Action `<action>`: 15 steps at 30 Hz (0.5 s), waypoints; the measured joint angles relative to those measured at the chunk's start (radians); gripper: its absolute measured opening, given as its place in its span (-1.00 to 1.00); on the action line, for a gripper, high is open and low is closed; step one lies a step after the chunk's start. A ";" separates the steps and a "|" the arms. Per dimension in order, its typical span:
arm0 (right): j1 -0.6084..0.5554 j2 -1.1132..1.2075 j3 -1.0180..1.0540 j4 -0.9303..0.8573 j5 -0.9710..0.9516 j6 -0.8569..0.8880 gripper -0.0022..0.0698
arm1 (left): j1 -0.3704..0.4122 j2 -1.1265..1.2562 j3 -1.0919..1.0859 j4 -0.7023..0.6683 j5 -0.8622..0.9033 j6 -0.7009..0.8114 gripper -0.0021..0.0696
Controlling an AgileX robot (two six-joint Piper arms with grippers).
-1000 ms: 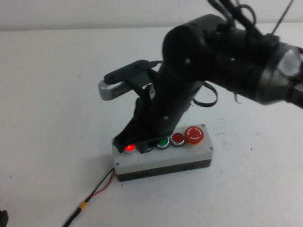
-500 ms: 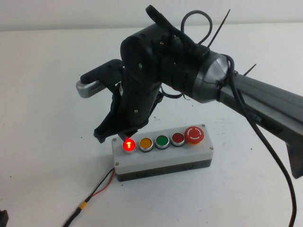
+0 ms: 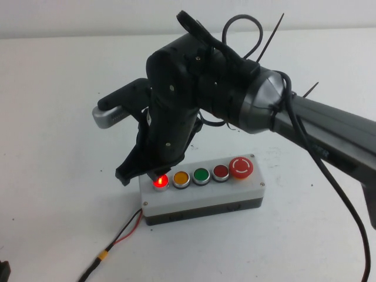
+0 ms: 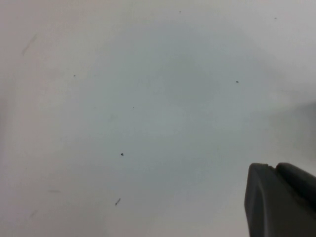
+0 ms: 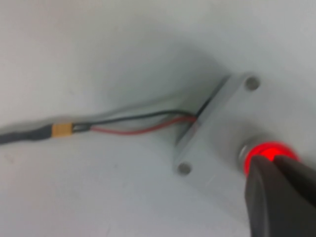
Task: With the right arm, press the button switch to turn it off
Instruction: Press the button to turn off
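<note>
Two tools | right tool (image 3: 154, 174) closed, empty, over lit button switch (image 3: 160, 182) | left tool (image 4: 281, 197) closed, over white table (image 3: 53, 117)

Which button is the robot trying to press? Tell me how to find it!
Find the light-grey box on the white table, with five buttons in a row. The button switch is the end one on the robot's left, beside the yellow button, with the right gripper just above it. Only this button glows bright red. The left gripper is parked over bare table.
</note>
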 joint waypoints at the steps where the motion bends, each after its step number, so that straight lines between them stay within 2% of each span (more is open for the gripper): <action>1: 0.008 -0.014 0.020 0.002 0.000 0.000 -0.98 | 0.000 0.000 0.000 0.000 0.000 0.000 -0.95; 15: -0.014 -0.017 0.047 -0.025 0.006 0.002 -0.98 | 0.000 0.000 0.000 0.000 0.000 0.000 -0.95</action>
